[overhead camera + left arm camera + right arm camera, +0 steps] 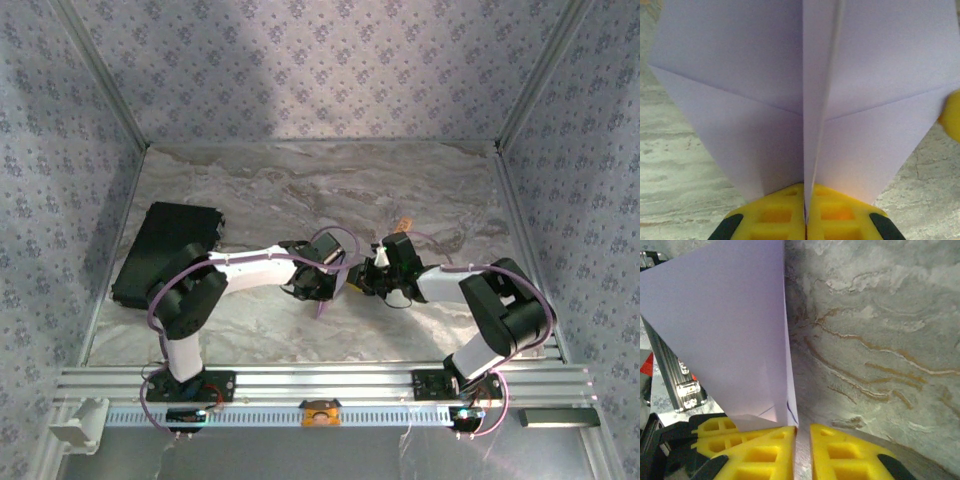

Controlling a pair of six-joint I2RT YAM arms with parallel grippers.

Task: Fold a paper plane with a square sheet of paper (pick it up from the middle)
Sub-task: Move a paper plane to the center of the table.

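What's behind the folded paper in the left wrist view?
Marbled table shows around the paper plane; whatever lies directly behind it is covered. Left fingers pinch its centre crease.

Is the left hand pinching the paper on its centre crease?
Yes, the left hand is shut on the lavender paper, the centre crease running into its jaws.

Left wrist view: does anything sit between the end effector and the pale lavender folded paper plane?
Nothing visible does. The left end effector is shut directly on the centre crease of the pale lavender folded paper plane, its yellow fingers pressed together with only paper between them.
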